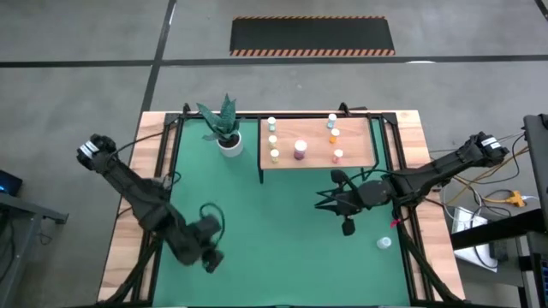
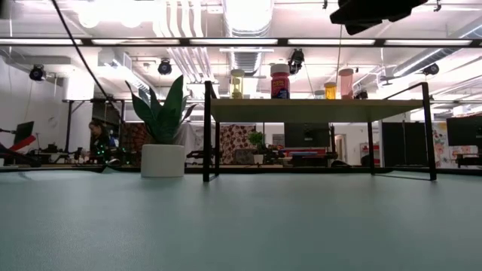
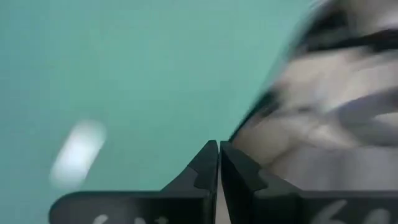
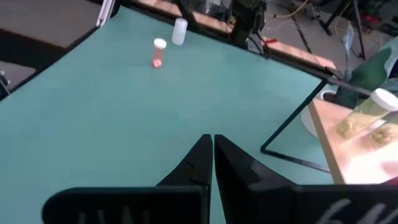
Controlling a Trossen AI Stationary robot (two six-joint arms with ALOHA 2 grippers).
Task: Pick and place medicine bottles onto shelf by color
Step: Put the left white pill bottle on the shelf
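Note:
The shelf (image 1: 317, 144) stands on the far part of the green mat. On its board stand two yellow bottles (image 1: 273, 139), a green one, the larger magenta bottle (image 1: 300, 150), and teal, orange and pink bottles (image 1: 334, 134). A whitish bottle (image 1: 384, 243) rests on the mat near the right edge. The right wrist view shows a pink bottle (image 4: 158, 53) and a whitish bottle (image 4: 180, 31) standing on the mat far off. My right gripper (image 1: 330, 202) (image 4: 213, 146) hangs shut and empty over the mat, in front of the shelf. My left gripper (image 1: 210, 257) (image 3: 219, 155) is shut and empty near the near edge.
A white pot with a green plant (image 1: 227, 137) stands at the shelf's left end. The low view shows the shelf's black legs (image 2: 205, 132) and open mat in front of them. Wooden strips (image 1: 128, 231) border the mat. Open mat (image 1: 274, 231) lies between the two grippers.

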